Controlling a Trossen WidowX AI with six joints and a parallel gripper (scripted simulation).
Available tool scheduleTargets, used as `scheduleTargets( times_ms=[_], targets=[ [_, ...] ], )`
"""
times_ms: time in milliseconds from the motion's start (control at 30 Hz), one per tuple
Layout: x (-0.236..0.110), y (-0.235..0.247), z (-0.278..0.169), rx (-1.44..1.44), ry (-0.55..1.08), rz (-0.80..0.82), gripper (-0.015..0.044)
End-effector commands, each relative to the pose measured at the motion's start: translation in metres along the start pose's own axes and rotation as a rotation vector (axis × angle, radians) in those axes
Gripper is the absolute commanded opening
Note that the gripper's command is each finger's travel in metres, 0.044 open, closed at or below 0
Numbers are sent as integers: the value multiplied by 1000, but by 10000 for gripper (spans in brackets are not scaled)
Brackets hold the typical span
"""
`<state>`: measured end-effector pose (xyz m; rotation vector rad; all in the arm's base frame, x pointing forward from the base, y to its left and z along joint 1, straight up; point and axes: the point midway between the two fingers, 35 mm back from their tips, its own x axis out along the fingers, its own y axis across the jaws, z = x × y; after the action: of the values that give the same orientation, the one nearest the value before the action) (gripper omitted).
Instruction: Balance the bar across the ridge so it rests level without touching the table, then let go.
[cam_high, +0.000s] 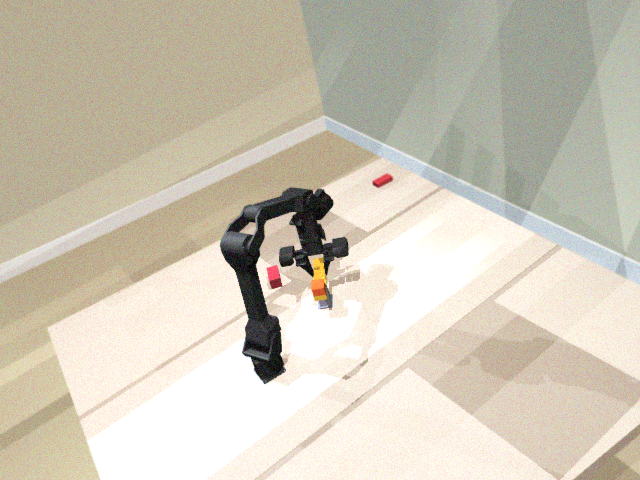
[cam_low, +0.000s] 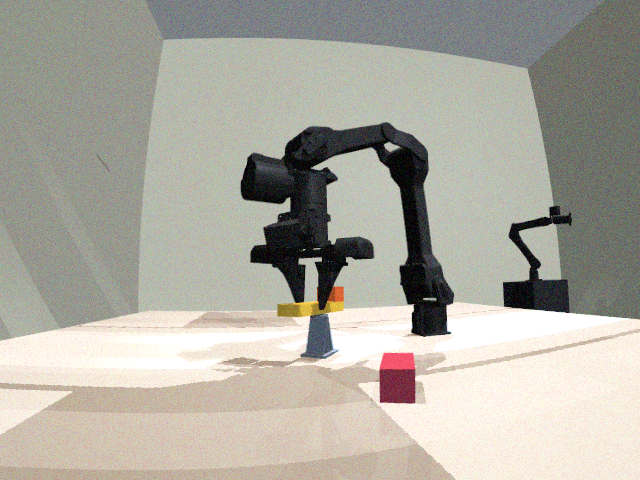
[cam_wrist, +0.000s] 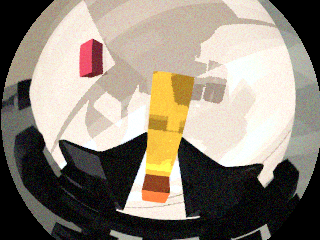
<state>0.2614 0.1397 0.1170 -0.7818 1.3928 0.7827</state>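
Gripper (cam_low: 310, 299): I have it pointing straight down, fingers (cam_low: 296, 281) partly closed and clamped on the bar, one on each long side. From the wrist view the two dark fingers flank the bar near its middle.

Bar (cam_low: 309, 308): yellow, with an orange block (cam_low: 337, 293) on top of one end. In the exterior view it lies roughly level, and its underside meets the top of the ridge; I cannot tell whether it bears weight there or only touches. Both ends are off the table (cam_low: 516, 423). In the wrist view (cam_wrist: 164, 135) it runs lengthwise between the fingers, orange end farthest from the camera.

Ridge (cam_low: 318, 336): a grey-blue wedge standing upright on the table, directly under the bar, just below the fingertips. In the top view only a small part (cam_high: 324, 303) of it shows beneath the bar's orange end.

Arm (cam_low: 414, 206): black, arched up and over from its base (cam_low: 430, 319), which stands on the table beside the ridge.

Red cube (cam_low: 397, 377): on the table, apart from the ridge, nearer the exterior camera.

Red flat piece (cam_high: 382, 179): far corner of the table, well apart from everything else.

Second dark arm (cam_low: 532, 242): on a black box in the background.
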Motion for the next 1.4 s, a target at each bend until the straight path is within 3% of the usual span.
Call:
scheduleTargets(
  times_ms=[0,1367],
  targets=[
    [1,0,0,6,0,-1,0],
    [4,0,0,6,0,-1,0]
  ],
)
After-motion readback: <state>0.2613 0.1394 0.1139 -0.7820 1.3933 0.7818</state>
